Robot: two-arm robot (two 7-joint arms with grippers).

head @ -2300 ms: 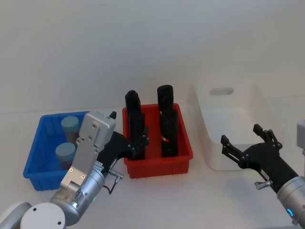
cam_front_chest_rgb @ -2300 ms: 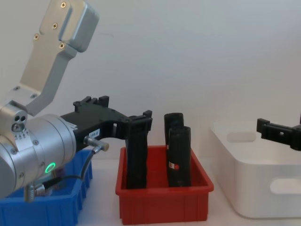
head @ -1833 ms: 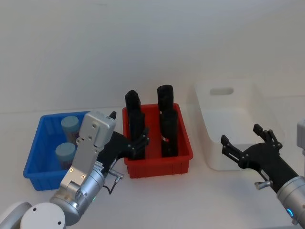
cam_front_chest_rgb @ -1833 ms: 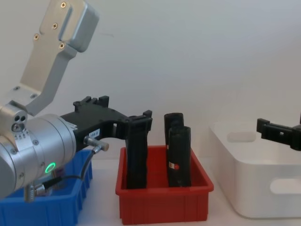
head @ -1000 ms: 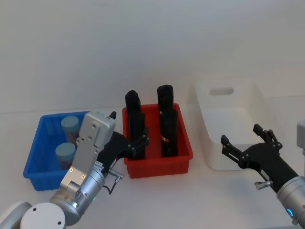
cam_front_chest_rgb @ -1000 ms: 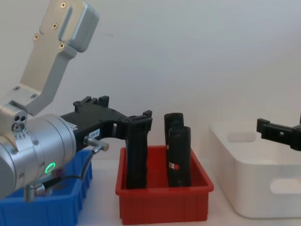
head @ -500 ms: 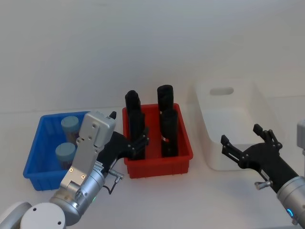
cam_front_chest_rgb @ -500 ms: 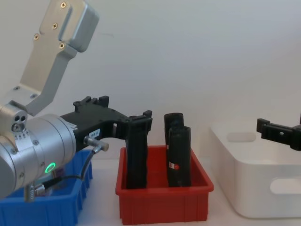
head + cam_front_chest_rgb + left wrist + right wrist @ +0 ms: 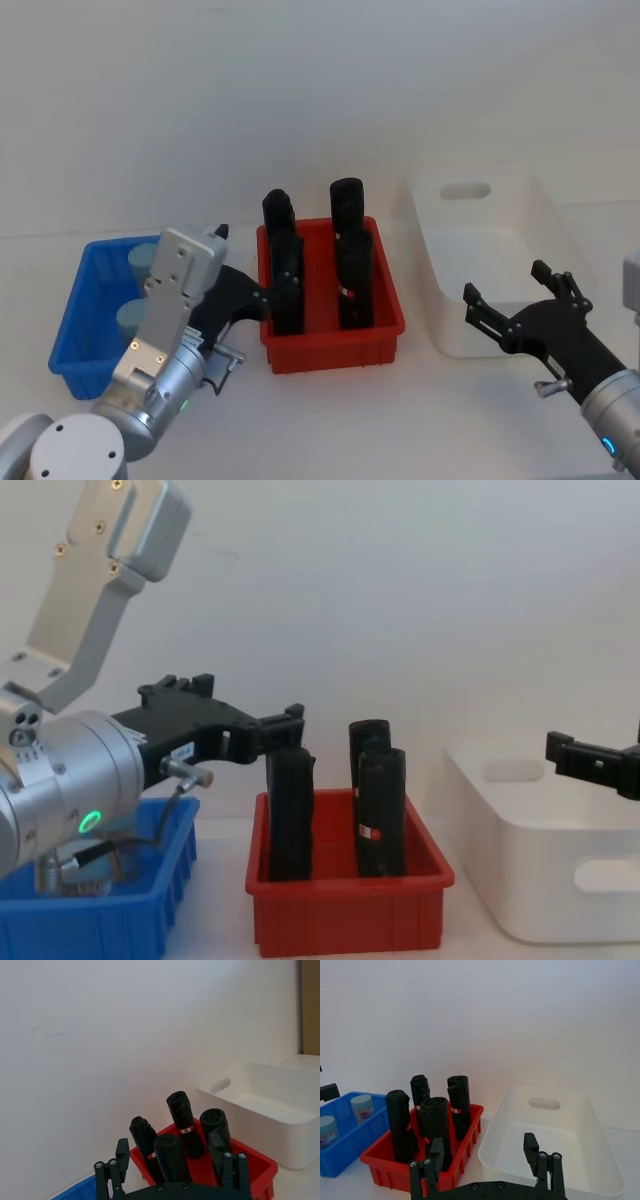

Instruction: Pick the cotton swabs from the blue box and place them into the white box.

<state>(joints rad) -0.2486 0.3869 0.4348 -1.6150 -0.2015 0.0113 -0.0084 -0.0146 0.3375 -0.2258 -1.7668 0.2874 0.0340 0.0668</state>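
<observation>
Operator: Position of the left gripper point(image 9: 169, 1142), please.

Technician: You will find it raised between the blue box point(image 9: 68, 330) and the red tray point(image 9: 330, 352), with its fingertips reaching the tray's left side. Its fingers are spread apart and grasp nothing. They point toward the black blocks point(image 9: 347, 205) that stand upright in that tray. In the chest view one fingertip shows close above the top of the nearest block. You cannot tell from the views whether they touch.

Operator: Location of the cotton swabs point(image 9: 362, 1106)?

Technician: Look in the blue box. Two tubs stand upright inside it, lids up, one nearer the back wall and one nearer the front. In the head view the left arm covers part of both.

Operator: Condition of the right side?

Technician: The right gripper point(image 9: 505, 282) hangs just in front of the white box point(image 9: 492, 1132), near its front wall. It is released, with nothing between its fingers. Note that the white box stands to the right of the red tray, a little apart from it. The blue box, the red tray and the white box sit in a row on the white table point(image 9: 400, 420).
</observation>
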